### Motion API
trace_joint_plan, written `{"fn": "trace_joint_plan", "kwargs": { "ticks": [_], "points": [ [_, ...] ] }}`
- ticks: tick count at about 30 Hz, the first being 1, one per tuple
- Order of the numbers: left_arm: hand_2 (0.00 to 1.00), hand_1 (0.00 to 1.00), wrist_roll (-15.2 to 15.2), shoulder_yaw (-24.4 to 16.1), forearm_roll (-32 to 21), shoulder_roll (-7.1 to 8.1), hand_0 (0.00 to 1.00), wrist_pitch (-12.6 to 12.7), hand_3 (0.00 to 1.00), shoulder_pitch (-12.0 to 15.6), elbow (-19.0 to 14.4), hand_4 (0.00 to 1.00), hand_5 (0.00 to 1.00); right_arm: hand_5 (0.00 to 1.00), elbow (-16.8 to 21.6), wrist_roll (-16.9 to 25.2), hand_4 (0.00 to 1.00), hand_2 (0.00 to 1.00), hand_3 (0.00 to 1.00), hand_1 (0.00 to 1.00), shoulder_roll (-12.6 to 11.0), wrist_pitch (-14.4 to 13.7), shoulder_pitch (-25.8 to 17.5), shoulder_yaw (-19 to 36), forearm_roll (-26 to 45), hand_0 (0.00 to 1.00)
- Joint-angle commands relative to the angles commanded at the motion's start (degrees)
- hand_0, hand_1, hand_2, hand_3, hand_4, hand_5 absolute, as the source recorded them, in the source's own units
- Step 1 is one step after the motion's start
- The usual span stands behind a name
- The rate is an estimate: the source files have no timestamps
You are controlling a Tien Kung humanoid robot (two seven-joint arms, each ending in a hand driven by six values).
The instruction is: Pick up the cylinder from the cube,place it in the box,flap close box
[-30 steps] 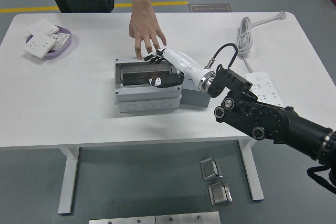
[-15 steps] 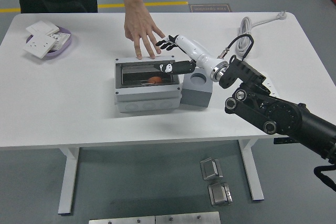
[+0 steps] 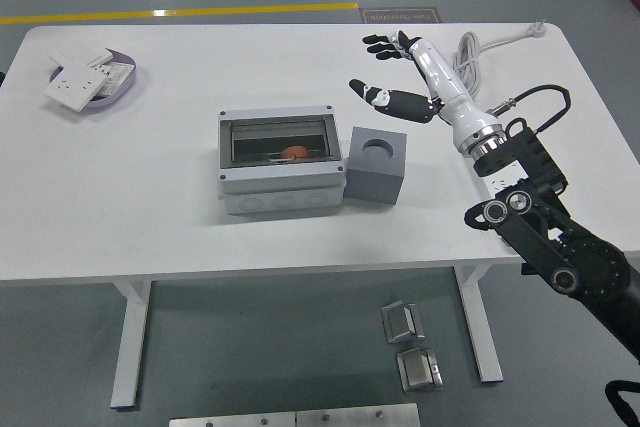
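- My right hand hangs above the white table, up and to the right of the work, fingers spread and holding nothing.
- The cylinder, an orange-red piece, lies inside the grey box, only partly visible under the box's upper edge; I cannot tell which way its long axis runs.
- The grey cube stands just beside the box's right wall, its round socket empty, so I judge the placing done and the flap already closed.
- The box lies down and to the left of my hand, beyond the cube; its opening runs long from left to right, and the lid lies shut over it, though I cannot make out its hinge.
- The right hand is the only one in view, and it is drawing away from the closed box.
- Far left, a purple tray of white switch plates sits well apart.
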Motion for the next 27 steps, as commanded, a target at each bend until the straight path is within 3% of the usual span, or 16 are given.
{"fn": "trace_joint_plan", "kwargs": {
  "ticks": [12, 27],
  "points": [
    [0.535, 0.597, -0.18, 0.84, -1.48, -0.75, 0.579, 0.26, 0.581, 0.36, 0.00, 0.500, 0.214, 0.401, 2.40, 4.45, 0.848, 0.724, 0.765, 0.721, 1.07, -0.11, -11.47, 16.12, 6.73, 0.821],
    [0.535, 0.598, 0.23, -0.39, -1.32, -0.13, 0.579, 0.67, 0.581, 1.10, 0.00, 0.505, 0.219, 0.413, 4.13, 6.02, 0.859, 0.725, 0.757, 0.722, 1.46, 0.01, -13.90, 20.29, 9.53, 0.821]
  ]
}}
